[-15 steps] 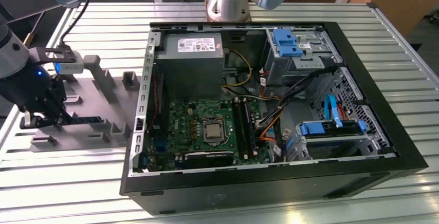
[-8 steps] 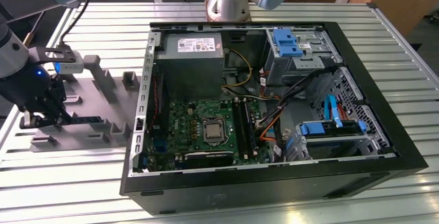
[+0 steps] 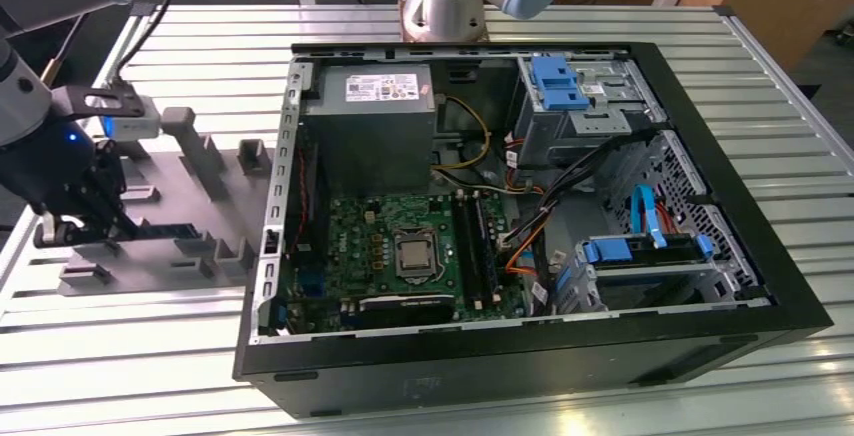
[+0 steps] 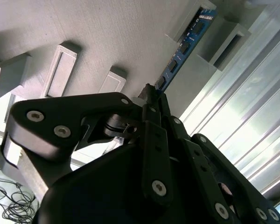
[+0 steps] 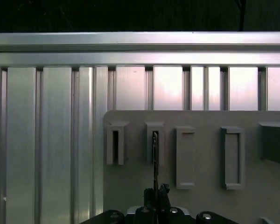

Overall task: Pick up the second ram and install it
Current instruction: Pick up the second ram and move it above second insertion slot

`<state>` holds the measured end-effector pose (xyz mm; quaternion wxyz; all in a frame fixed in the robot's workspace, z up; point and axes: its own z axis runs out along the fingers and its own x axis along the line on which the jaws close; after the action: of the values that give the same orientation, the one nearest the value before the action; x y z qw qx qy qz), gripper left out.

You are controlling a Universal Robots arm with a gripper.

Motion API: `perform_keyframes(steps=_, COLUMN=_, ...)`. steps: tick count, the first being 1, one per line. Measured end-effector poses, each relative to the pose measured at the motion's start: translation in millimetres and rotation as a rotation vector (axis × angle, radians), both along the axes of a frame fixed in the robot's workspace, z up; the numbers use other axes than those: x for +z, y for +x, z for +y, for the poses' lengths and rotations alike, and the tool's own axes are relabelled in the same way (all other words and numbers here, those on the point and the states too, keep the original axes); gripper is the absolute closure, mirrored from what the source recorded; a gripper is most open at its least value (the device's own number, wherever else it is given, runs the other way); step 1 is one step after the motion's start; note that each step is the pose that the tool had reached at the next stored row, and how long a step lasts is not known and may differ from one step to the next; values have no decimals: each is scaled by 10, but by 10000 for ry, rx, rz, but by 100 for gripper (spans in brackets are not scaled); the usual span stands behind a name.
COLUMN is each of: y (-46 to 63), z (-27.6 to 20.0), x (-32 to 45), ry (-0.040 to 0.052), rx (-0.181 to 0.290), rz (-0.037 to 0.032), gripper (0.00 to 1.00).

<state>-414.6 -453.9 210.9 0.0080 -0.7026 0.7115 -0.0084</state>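
Mid pick-up, clenching the gripper [image 4: 152, 99] on the second ram [image 4: 181, 51] slotted in the grey fixture [image 4: 93, 32] ahead; likely needs a straight pull.

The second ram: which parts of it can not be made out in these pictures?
- Second wrist view: the black gripper, shut on the long blue memory stick, hides its near end.
- First wrist view: the stick stands edge-on, so its chips are hidden.
- Exterior view: above the grey plastic fixture, the stick's chips are too small to make out.
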Motion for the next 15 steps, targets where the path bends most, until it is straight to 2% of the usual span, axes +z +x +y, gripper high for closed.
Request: perform_keyframes(steps=15, y=0, z=0, x=163, ry=1, rx=0, rz=-1, gripper=86)
